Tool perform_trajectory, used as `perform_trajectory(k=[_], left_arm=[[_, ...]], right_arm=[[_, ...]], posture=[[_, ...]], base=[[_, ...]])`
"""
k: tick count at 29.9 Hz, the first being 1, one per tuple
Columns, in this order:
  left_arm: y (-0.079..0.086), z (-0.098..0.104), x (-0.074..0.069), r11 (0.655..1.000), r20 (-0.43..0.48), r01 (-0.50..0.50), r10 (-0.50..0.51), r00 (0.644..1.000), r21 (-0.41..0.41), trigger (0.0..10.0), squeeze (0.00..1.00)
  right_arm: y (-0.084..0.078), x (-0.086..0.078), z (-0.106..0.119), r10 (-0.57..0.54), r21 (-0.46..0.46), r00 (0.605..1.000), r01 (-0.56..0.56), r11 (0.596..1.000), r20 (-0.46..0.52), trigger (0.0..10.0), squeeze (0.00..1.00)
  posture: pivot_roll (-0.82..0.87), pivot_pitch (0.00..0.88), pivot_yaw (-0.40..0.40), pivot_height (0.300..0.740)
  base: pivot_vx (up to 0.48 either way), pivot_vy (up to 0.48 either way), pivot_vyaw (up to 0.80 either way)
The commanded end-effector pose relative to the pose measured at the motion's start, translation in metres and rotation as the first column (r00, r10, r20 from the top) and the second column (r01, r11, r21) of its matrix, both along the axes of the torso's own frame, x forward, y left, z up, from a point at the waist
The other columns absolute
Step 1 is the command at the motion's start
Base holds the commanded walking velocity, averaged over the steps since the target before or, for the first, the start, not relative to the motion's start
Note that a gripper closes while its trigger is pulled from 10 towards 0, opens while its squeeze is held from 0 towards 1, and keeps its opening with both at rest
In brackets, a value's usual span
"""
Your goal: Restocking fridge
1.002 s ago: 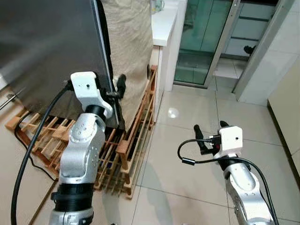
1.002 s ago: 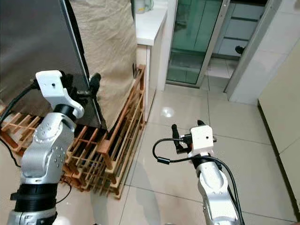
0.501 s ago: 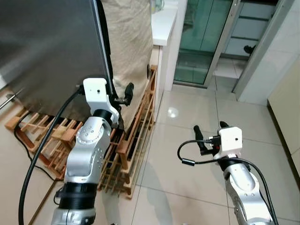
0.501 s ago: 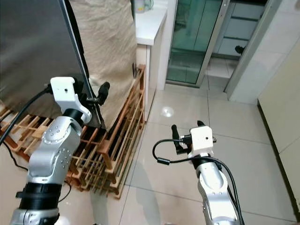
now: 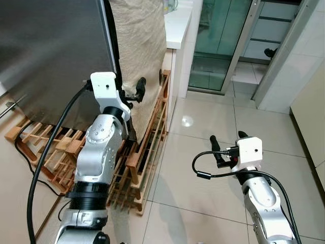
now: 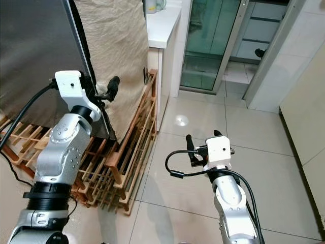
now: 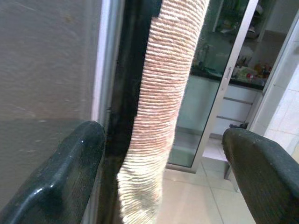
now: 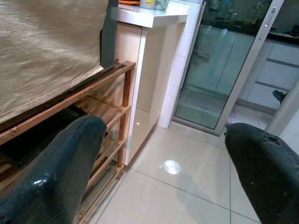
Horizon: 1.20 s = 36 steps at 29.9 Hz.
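The grey steel fridge door (image 5: 51,51) fills the upper left, with a black edge strip (image 5: 114,56) running down its right side. A beige woven cloth (image 5: 142,46) hangs over the fridge just past that edge. My left gripper (image 5: 133,94) is raised at the door's edge and open. In the left wrist view one of its fingers (image 7: 60,172) lies in front of the door face and the other is out past the cloth (image 7: 168,93). My right gripper (image 5: 227,138) hovers open over the tile floor, holding nothing.
The fridge stands on a slatted wooden rack (image 5: 147,142) that sticks out toward me. A white counter (image 5: 177,25) and a glass sliding door (image 5: 218,46) are behind. A black cable (image 5: 30,168) trails from my left arm. Tiled floor (image 5: 203,193) lies open on the right.
My left arm has swung right, bringing its gripper off the door face to the cloth side of the edge. The right arm has stayed still.
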<state>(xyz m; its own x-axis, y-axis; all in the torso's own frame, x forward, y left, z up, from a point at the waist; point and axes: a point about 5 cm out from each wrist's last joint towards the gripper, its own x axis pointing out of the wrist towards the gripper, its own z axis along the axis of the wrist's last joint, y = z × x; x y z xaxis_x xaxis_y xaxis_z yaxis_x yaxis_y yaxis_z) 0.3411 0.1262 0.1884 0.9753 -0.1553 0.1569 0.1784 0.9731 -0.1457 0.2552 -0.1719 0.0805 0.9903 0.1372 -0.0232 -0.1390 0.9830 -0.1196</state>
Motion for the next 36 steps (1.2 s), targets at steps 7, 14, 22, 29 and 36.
perform_trajectory(k=[7, 14, 22, 29, 36], left_arm=[[-0.037, 0.006, 0.017, 0.993, 0.021, 0.114, -0.114, 0.993, -0.020, 10.0, 0.00], [-0.079, 0.008, 0.017, 0.936, 0.032, 0.341, -0.340, 0.940, -0.091, 10.0, 0.00], [-0.162, 0.023, -0.018, 0.661, 0.149, 0.726, -0.712, 0.686, -0.187, 10.0, 0.00], [-0.157, 0.019, -0.022, 0.605, 0.158, 0.771, -0.757, 0.634, -0.198, 10.0, 0.00], [-0.054, -0.012, -0.003, 0.851, 0.054, 0.518, -0.516, 0.855, -0.079, 10.0, 0.00]], right_arm=[[0.002, 0.000, 0.004, 0.001, -0.007, 1.000, -0.001, 1.000, 0.018, 10.0, 0.00], [0.006, -0.004, 0.009, -0.012, -0.003, 1.000, 0.012, 1.000, 0.029, 10.0, 0.00], [0.012, -0.004, 0.024, -0.015, 0.005, 0.999, 0.014, 1.000, 0.049, 10.0, 0.00], [0.013, -0.010, 0.026, -0.038, 0.011, 0.999, 0.038, 0.999, 0.039, 10.0, 0.00], [0.013, -0.009, 0.017, -0.043, 0.023, 0.999, 0.043, 0.999, 0.014, 10.0, 0.00]], posture=[[-0.19, 0.000, 0.022, 0.740], [-0.22, 0.000, 0.037, 0.740], [-0.23, 0.000, 0.046, 0.740], [-0.24, 0.000, 0.060, 0.740], [-0.21, 0.000, 0.061, 0.740]], base=[[0.000, 0.000, 0.00], [0.000, 0.000, 0.00], [0.000, 0.000, 0.00], [0.000, 0.000, 0.00], [0.000, 0.000, 0.00]])
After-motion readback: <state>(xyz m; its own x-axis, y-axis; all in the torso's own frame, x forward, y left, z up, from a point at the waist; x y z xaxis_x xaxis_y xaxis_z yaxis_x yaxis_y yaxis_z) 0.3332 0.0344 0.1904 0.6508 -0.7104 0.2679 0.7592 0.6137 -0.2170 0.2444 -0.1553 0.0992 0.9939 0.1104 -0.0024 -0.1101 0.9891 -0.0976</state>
